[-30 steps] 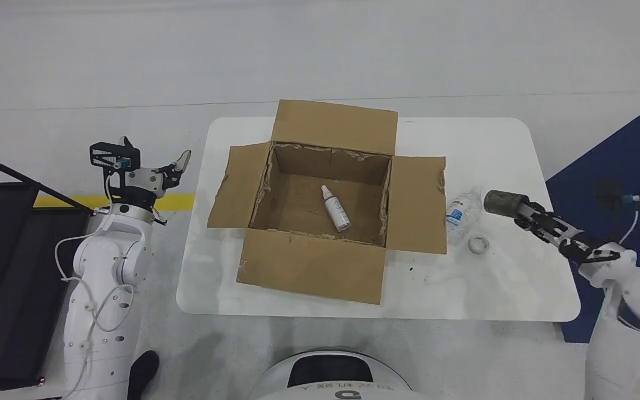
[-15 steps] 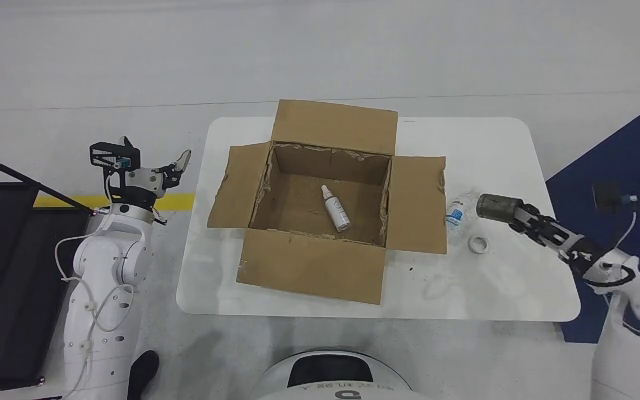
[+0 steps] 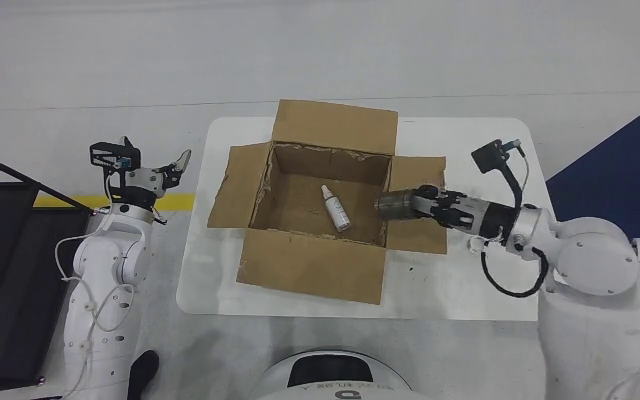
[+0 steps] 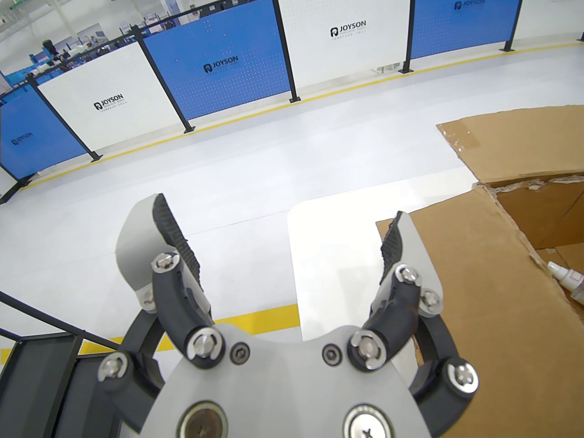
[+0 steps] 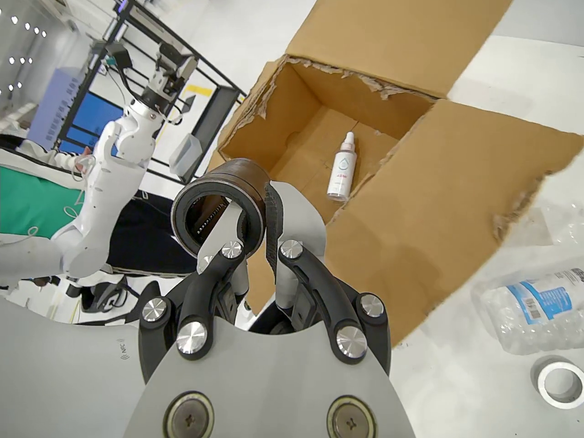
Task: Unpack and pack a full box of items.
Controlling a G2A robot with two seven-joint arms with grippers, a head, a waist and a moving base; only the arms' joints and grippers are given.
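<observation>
a: left gripper [image 4: 279, 225] spread wide, empty; box [image 3: 310, 262] off to its side. step?
b: packing. right gripper [image 5: 255, 211] clamped on a dark cylinder [image 5: 237, 175], hollow, smooth, probably metal. box opening just ahead, below. next: advance, lower, release clear of the white bottle [image 5: 343, 167].

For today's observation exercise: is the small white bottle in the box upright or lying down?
Lying down: the bottle rests on its side on the box floor.
</observation>
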